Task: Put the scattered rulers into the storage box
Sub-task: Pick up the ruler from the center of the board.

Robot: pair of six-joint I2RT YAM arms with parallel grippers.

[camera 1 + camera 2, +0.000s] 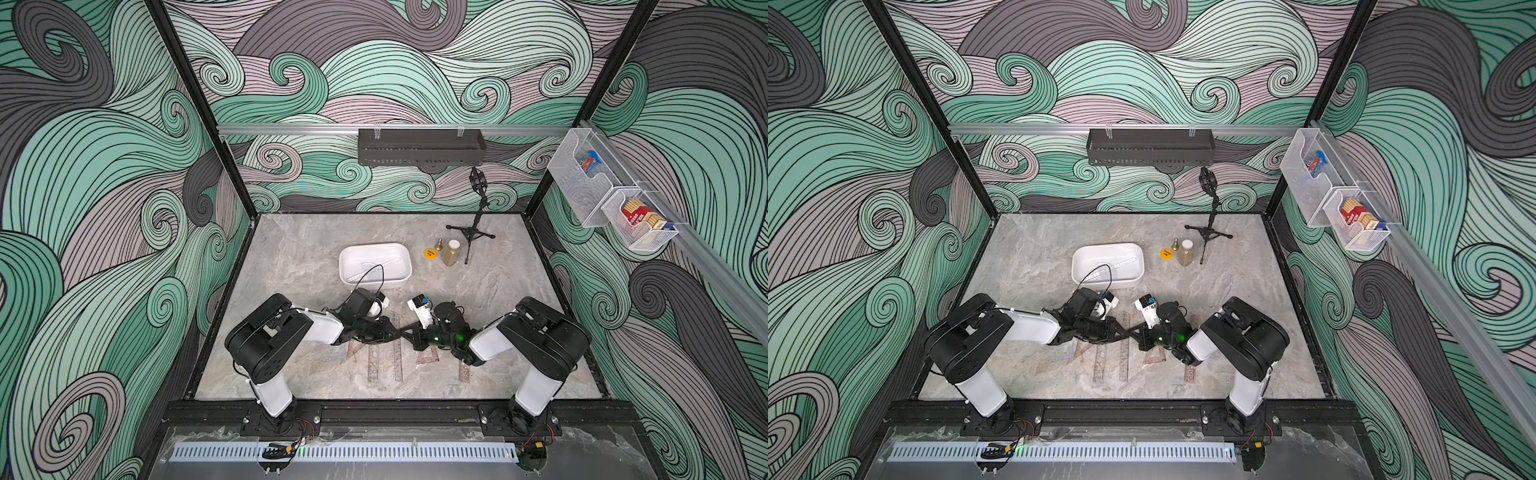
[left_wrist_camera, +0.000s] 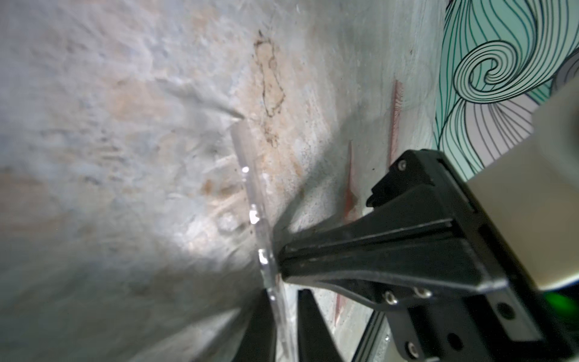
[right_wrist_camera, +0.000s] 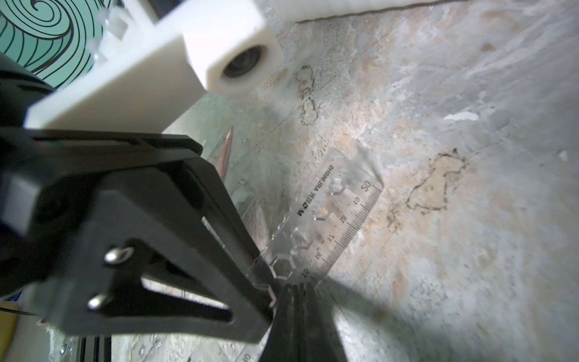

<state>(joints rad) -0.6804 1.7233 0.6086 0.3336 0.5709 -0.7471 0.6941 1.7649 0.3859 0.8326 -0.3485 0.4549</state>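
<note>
Rulers (image 1: pixel 397 361), thin and likely light, slick and springy, lie flat by the tabletop's (image 1: pixel 316 232) front edge, so you pinch across a raised edge: the right gripper (image 3: pixel 297 291) is clamped on the clear ruler (image 3: pixel 341 216) over them, and the left gripper (image 2: pixel 283 301) flanks it with narrow jaws, contact unclear.

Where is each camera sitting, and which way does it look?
Top views: high over the robot, looking down on the table; left arm and right arm show.
Left wrist: on the left arm, facing the ruler; left gripper shows.
Right wrist: on the right arm, facing the ruler; right gripper shows.
Shared: both wrist views see that ruler.
</note>
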